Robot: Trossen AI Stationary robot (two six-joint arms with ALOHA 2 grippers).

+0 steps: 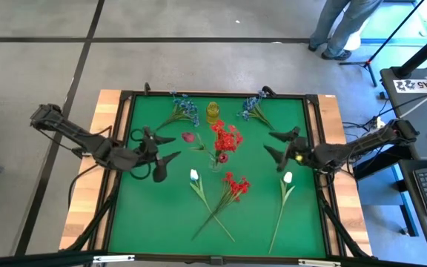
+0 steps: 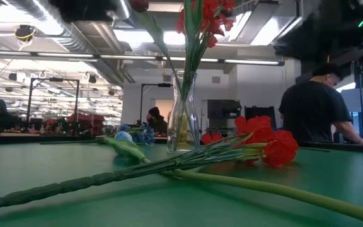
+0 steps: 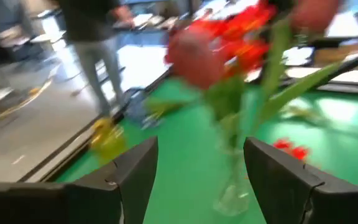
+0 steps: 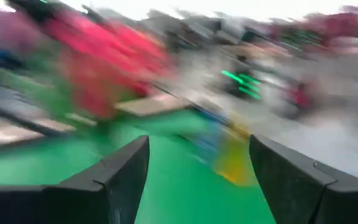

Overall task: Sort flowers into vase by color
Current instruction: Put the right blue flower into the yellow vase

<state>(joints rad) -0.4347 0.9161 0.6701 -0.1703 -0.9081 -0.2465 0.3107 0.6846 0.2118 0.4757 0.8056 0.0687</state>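
Two sets of fingers are over my green worktop point(image 1: 147, 215), both spread and holding nothing. My left fingers point(image 1: 166, 158) gape toward the clear vase point(image 1: 216, 163), which stands just beyond their tips, apart from them; in the left wrist view the vase point(image 3: 232, 186) sits in line with the gap between the two dark fingers point(image 3: 135, 180). The red blooms point(image 1: 227, 138) and a rosebud point(image 1: 189, 137) already stand in that vase, the rosebud leaning over toward my left fingers. My right fingers point(image 1: 279, 147) are released too, open toward the vase from its other side and farther from it. A white bud point(image 1: 288, 178) lies just beneath and beside them, its stem running away down the worktop. Between the two sets of fingers, nearer me, lie a second white bud point(image 1: 194, 176) and a red spray point(image 1: 236, 184), stems crossing. Beyond the vase stands a yellow vase point(image 1: 213, 113), flanked by two blue sprigs point(image 1: 186, 107) point(image 1: 252, 107), well apart from both sets of fingers.
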